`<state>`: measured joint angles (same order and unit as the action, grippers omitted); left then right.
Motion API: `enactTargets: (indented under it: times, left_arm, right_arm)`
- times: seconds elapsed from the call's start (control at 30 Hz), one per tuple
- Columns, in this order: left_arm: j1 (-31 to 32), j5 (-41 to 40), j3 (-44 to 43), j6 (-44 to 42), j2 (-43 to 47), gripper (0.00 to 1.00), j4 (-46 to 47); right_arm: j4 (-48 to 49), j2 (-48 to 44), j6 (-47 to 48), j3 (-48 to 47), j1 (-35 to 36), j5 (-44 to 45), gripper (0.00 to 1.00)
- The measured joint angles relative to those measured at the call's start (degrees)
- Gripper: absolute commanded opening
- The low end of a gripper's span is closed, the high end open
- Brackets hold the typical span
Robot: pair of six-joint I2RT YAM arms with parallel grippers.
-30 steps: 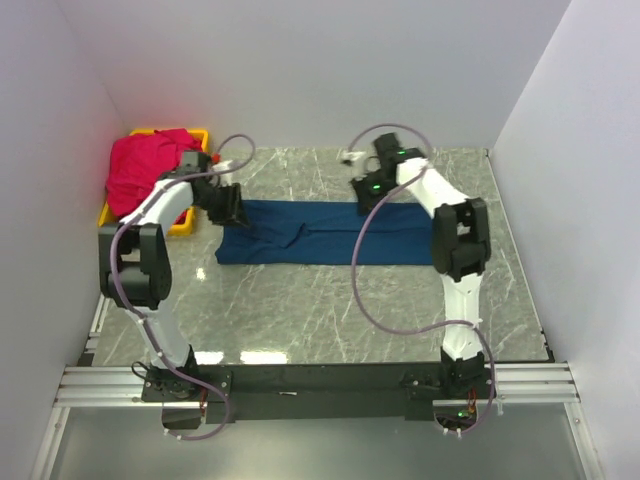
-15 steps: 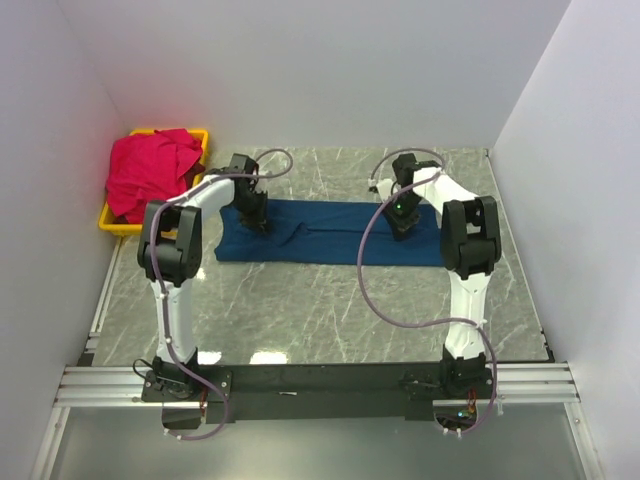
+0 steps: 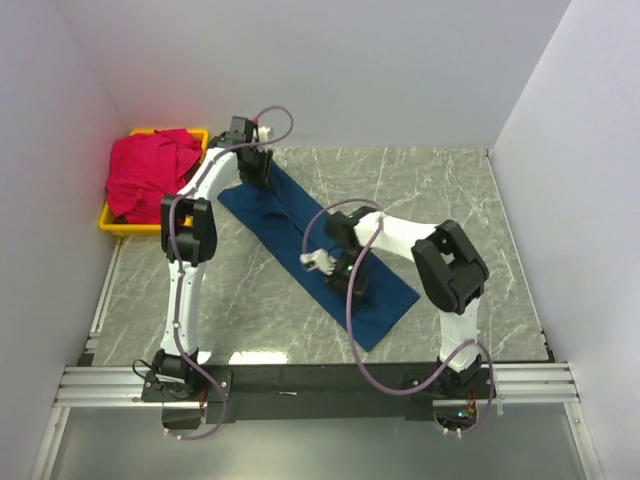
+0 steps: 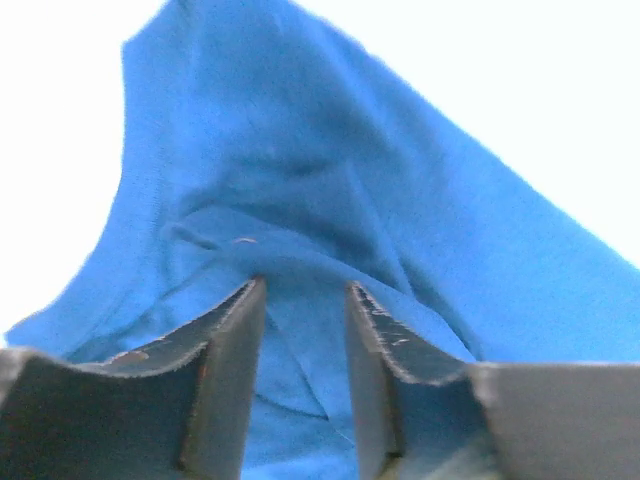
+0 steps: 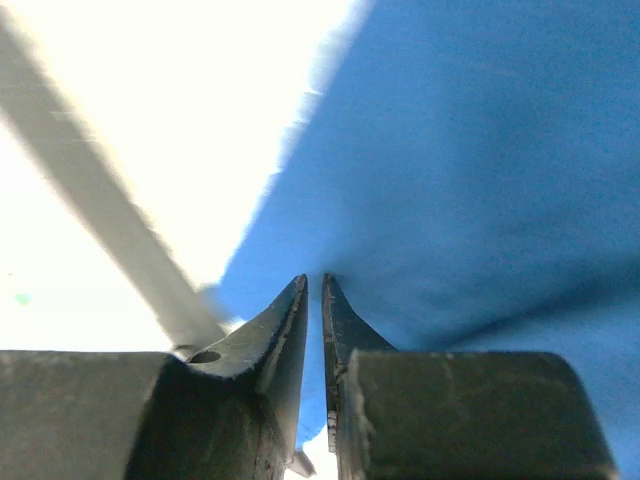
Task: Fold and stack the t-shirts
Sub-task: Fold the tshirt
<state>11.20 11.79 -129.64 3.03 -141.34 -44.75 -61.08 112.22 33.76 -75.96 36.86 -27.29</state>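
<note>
Two grippers engaged the navy t-shirt: I had the right gripper's closed tips pressing on it, apparently for flattening; the left gripper stood spread over a ridge.

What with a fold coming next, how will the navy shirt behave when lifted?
Likely floppy: the navy shirt creases and sags ahead of the left claw. Probably light: the right claw seems to swing it round just by pressing on it. Pushed, it would probably bunch, not roll.
</note>
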Motion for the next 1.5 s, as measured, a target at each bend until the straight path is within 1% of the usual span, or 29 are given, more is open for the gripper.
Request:
enactTargets:
  times: [0.07,0.1,0.17,0.2,0.27,0.3,0.37,0.4,0.5,0.6,0.67,0.8,0.93,0.97,1.07,1.17,1.23,1.3,1.33,1.37,1.4,1.47,1.5]
  left_arm:
    - [-0.2,-0.13,-0.79,-0.57,1.33,0.47,1.55]
    - [-0.26,-0.17,0.28,-0.68,3.13,0.47,2.49]
    - [-0.37,-0.11,5.31,-0.72,8.5,0.46,4.39]
    - [-0.42,0.07,8.81,-0.68,12.02,0.43,5.44]
    - [-0.39,0.87,15.06,-0.15,18.45,0.38,6.25]
    - [-0.37,1.64,18.29,0.24,21.84,0.33,7.06]
    - [-0.22,2.54,21.64,1.44,25.53,0.27,7.28]
    - [-0.11,3.1,22.91,2.01,26.64,0.22,7.52]
    - [0.28,4.07,26.45,3.74,26.91,0.17,8.39]
    - [0.66,4.39,30.1,4.81,24.41,0.15,8.33]
    - [0.96,4.28,31.69,5.44,21.77,0.14,7.82]
    - [1.55,3.26,32.24,5.77,17.92,0.11,6.71]
    - [2.38,1.81,30.36,5.64,14.91,0.11,5.55]
    - [2.75,1.7,28.74,5.64,13.44,0.11,4.63]
    - [3.74,1.97,21.79,5.64,9.29,0.11,1.84]
    - [5.29,3.1,11.37,5.33,3.37,0.13,-0.83]
    - [6.54,3.54,5.2,4.9,-0.11,0.18,-1.01]
    - [7.87,3.69,1.97,4.48,-1.55,0.22,-0.85]
    - [8.2,3.82,1.81,4.35,-1.55,0.24,-0.76]
    - [8.66,3.93,1.84,4.07,-1.01,0.3,-0.7]
    - [9.03,4.13,2.32,3.76,-0.35,0.33,-0.42]
    - [9.14,4.96,5.77,3.32,2.8,0.4,0.76]
    - [8.85,5.55,8.61,3.26,5.35,0.46,1.29]
  right_arm:
    - [-3.41,-0.15,0.28,-2.16,2.78,-6.95,0.18]
    - [-4.5,-0.5,0.26,-3.58,2.49,-9.73,0.19]
    - [-5.29,-1.81,0.07,-5.99,-0.28,-13.38,0.19]
    - [-5.01,-2.84,-0.57,-7.06,-2.71,-14.49,0.19]
    - [-3.39,-4.87,-2.45,-8.55,-8.11,-14.69,0.17]
    - [-1.9,-5.55,-3.63,-8.98,-10.54,-14.03,0.17]
    - [1.18,-5.79,-5.97,-9.51,-14.14,-11.17,0.15]
    - [2.58,-5.44,-6.88,-9.51,-14.95,-9.55,0.15]
    - [5.4,-3.41,-8.92,-9.4,-14.8,-5.9,0.13]
    - [8.22,-0.94,-10.36,-7.89,-13.64,-3.45,0.12]
    - [9.75,-0.17,-10.91,-5.51,-12.94,-2.23,0.11]
    - [11.13,0.31,-11.91,0.76,-10.82,-1.4,0.11]
    - [11.61,0.11,-13.31,3.63,-7.08,-4.35,0.12]
    - [12.09,-0.07,-13.62,4.37,-5.66,-5.55,0.12]
    - [13.64,-0.48,-14.69,6.73,-0.81,-10.34,0.13]
    - [14.27,-0.48,-15.39,8.44,3.43,-15.15,0.16]
    - [14.12,-0.7,-15.52,8.81,5.49,-18.25,0.16]
    - [14.05,-1.79,-15.56,8.7,5.66,-19.87,0.17]
    - [13.84,-2.84,-15.8,8.41,5.22,-20.28,0.17]
    - [13.77,-4.13,-15.98,7.91,4.42,-20.63,0.17]
    - [13.55,-5.62,-16.31,7.04,3.3,-21.05,0.17]
    - [14.05,-8.26,-17.38,4.57,0.24,-21.84,0.19]
    - [15.04,-9.62,-18.27,3.13,-1.73,-22.08,0.2]
